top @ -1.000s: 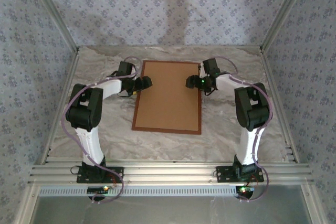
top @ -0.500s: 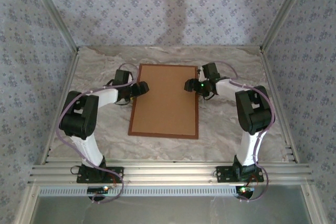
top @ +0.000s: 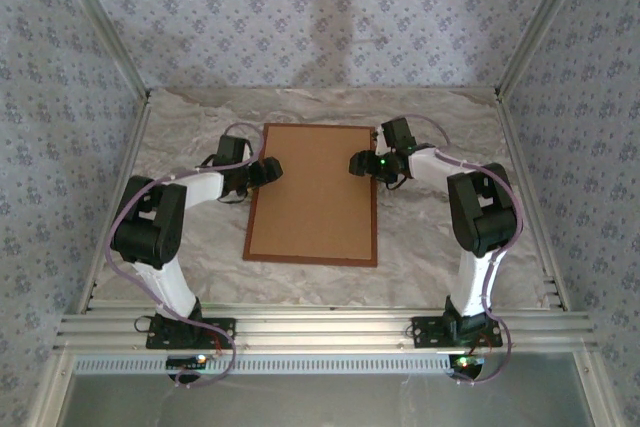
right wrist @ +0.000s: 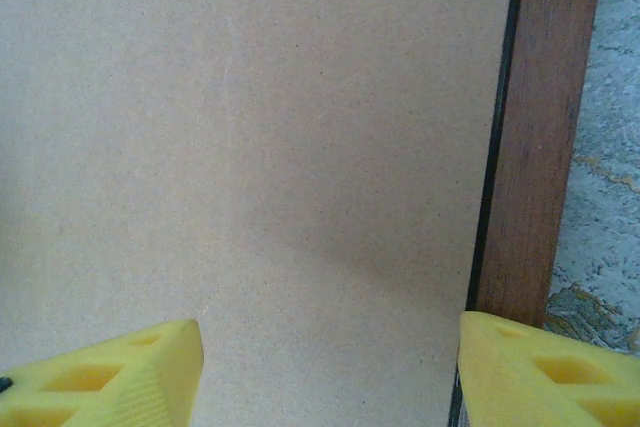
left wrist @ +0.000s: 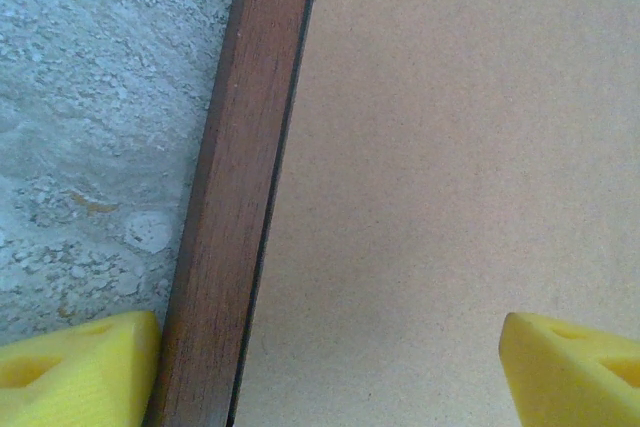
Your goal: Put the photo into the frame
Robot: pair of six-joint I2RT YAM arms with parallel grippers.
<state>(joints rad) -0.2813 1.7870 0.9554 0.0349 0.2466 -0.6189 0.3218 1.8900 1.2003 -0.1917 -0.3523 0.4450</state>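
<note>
While the left gripper (left wrist: pixel 330 347) and right gripper (right wrist: pixel 330 357) hang with jaws apart astride opposite side rails of the wooden frame (top: pixel 312 259), face-down on the marbled table (top: pixel 430 237) with its backing board (top: pixel 315 187) seated, the photo is, I'd guess, already underneath, so next comes pressing that board down evenly.

Pale marble-patterned worktop (top: pixel 430 237), thin reddish-brown wooden frame (left wrist: pixel 238 187) lying flat on it near the centre, long sides running front to back, plain brown backing board (top: pixel 315 192) seated inside the frame, bare stone-look surface all round.
</note>
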